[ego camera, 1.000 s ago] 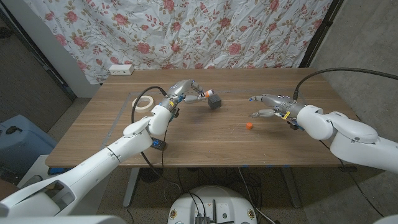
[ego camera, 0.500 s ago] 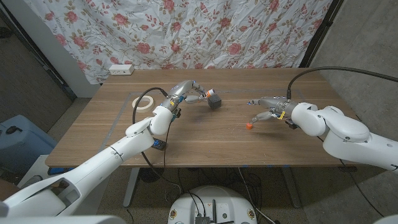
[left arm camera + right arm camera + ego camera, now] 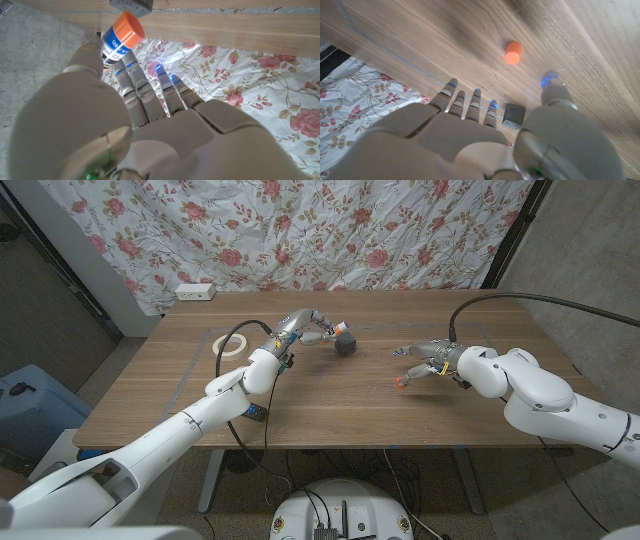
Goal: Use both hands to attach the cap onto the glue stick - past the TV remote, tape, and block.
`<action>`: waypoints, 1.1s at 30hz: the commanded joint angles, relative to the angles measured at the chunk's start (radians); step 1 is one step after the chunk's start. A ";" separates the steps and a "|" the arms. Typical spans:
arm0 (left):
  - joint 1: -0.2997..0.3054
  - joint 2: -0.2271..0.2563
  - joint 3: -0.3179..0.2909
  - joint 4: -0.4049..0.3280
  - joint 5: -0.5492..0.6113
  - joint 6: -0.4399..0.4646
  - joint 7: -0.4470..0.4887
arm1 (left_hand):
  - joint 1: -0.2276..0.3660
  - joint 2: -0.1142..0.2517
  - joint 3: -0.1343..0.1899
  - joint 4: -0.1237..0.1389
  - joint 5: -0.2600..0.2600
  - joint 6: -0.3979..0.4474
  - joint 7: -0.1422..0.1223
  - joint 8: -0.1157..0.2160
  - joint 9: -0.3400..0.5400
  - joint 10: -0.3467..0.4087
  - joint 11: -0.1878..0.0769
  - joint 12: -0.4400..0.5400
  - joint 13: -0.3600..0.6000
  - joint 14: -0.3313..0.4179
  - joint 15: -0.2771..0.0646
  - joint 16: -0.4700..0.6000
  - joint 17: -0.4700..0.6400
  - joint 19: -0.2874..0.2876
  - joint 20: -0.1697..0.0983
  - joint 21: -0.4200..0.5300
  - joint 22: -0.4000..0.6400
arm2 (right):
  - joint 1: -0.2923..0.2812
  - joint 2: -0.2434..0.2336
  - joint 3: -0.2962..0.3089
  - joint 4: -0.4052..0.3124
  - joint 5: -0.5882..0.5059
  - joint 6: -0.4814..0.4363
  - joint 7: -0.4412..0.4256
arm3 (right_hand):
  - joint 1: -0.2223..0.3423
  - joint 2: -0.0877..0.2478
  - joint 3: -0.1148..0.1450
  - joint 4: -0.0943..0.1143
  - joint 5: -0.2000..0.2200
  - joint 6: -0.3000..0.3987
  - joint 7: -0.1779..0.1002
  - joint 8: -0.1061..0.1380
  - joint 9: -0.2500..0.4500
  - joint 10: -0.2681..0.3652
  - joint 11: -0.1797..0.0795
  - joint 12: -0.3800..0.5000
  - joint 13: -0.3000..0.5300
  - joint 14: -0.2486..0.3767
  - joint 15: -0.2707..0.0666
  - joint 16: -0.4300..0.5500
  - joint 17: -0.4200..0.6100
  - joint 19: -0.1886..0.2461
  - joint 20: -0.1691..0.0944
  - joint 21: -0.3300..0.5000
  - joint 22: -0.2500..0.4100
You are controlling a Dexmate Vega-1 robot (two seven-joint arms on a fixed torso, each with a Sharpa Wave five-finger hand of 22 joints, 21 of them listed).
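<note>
Holding the glue stick [image 3: 121, 36] in my left hand [image 3: 305, 328], I see it pinched between the thumb and the fingers, raised over the far middle of the desk [image 3: 330, 400], its orange end turned away from the palm. In the head view the stick's tip sits just beside the grey block [image 3: 344, 344], which rests on the desk; I cannot tell whether they touch. The left wrist view shows the block's edge close past the stick. My right hand [image 3: 425, 358] hovers low over the desk on my right side, fingers apart and holding nothing. The small orange cap [image 3: 400, 382] lies on the wood just by those fingertips, on the side nearer me; in the right wrist view it [image 3: 513, 52] sits apart from the fingers, with bare wood between. A roll of tape [image 3: 232, 344] lies flat toward the far left of the desk, well apart from both hands.
</note>
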 commanded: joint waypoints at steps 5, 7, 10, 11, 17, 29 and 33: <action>-0.038 -0.017 0.022 0.064 0.000 -0.047 -0.008 | 0.003 0.039 -0.001 0.005 0.004 0.080 -0.007 0.003 0.009 0.032 -0.042 0.005 0.001 -0.003 -0.144 0.002 0.001 -0.005 -0.031 -0.001 0.003 | 0.012 0.053 -0.028 0.054 -0.096 0.030 0.083 | 0.019 0.004 0.002 0.008 -0.008 0.015 -0.008 0.013 0.004 0.017 0.000 0.007 0.004 0.015 -0.005 0.013 0.004 0.015 -0.006 0.006 0.004; -0.040 -0.017 0.023 0.067 -0.002 -0.050 -0.011 | 0.003 0.039 -0.001 0.005 0.004 0.081 -0.007 0.003 0.009 0.032 -0.042 0.005 0.002 -0.004 -0.144 0.002 0.001 -0.005 -0.032 -0.001 0.003 | 0.014 0.057 -0.031 0.061 -0.104 0.035 0.091 | 0.020 0.005 0.002 0.008 -0.008 0.018 -0.010 0.014 0.004 0.020 0.000 0.007 0.005 0.015 -0.005 0.013 0.004 0.015 -0.006 0.006 0.004; -0.043 -0.019 0.026 0.073 -0.003 -0.055 -0.013 | 0.004 0.040 -0.001 0.005 0.005 0.083 -0.005 0.003 0.009 0.032 -0.042 0.005 0.002 -0.004 -0.144 0.001 0.000 -0.006 -0.031 -0.001 0.003 | 0.012 0.061 -0.029 0.070 -0.106 0.039 0.099 | 0.021 0.006 0.003 0.010 -0.009 0.019 -0.010 0.015 0.004 0.022 -0.001 0.008 0.005 0.017 -0.008 0.014 0.005 0.017 -0.007 0.006 0.004; -0.043 -0.020 0.026 0.075 -0.005 -0.057 -0.014 | 0.004 0.040 -0.001 0.004 0.005 0.084 -0.006 0.003 0.009 0.032 -0.042 0.006 0.002 -0.004 -0.144 0.001 0.000 -0.006 -0.031 -0.001 0.003 | 0.010 0.061 -0.029 0.072 -0.109 0.040 0.097 | 0.022 0.007 0.003 0.011 -0.009 0.020 -0.009 0.015 0.004 0.025 -0.002 0.010 0.006 0.018 -0.008 0.015 0.005 0.018 -0.008 0.006 0.004; -0.043 -0.029 0.029 0.086 -0.020 -0.063 -0.021 | 0.003 0.040 -0.001 0.004 0.005 0.085 -0.007 0.002 0.009 0.033 -0.042 0.006 0.002 -0.004 -0.144 0.002 0.000 -0.006 -0.031 -0.001 0.003 | 0.004 0.068 -0.026 0.081 -0.123 0.042 0.104 | 0.030 0.011 0.007 0.012 -0.012 0.028 -0.010 0.019 0.004 0.036 -0.004 0.013 0.008 0.028 -0.012 0.019 0.006 0.027 -0.014 0.008 0.004; -0.037 -0.034 0.035 0.089 -0.039 -0.070 -0.035 | 0.003 0.041 -0.002 0.003 0.005 0.085 -0.005 0.000 0.009 0.032 -0.042 0.006 0.002 -0.005 -0.144 0.002 0.000 -0.007 -0.031 -0.001 0.003 | -0.002 0.089 -0.024 0.106 -0.140 0.062 0.078 | 0.057 0.023 0.016 0.015 -0.024 0.061 -0.029 0.032 0.004 0.089 -0.022 0.029 0.013 0.064 -0.035 0.035 0.009 0.053 -0.027 0.011 0.004; -0.036 -0.033 0.036 0.088 -0.040 -0.074 -0.038 | 0.003 0.042 -0.002 0.003 0.005 0.084 -0.005 -0.001 0.010 0.032 -0.042 0.006 0.002 -0.004 -0.143 0.002 0.000 -0.007 -0.029 0.000 0.003 | 0.002 0.101 -0.026 0.118 -0.146 0.069 0.070 | 0.062 0.027 0.018 0.017 -0.028 0.076 -0.035 0.038 0.004 0.103 -0.028 0.032 0.015 0.077 -0.048 0.041 0.010 0.064 -0.029 0.012 0.004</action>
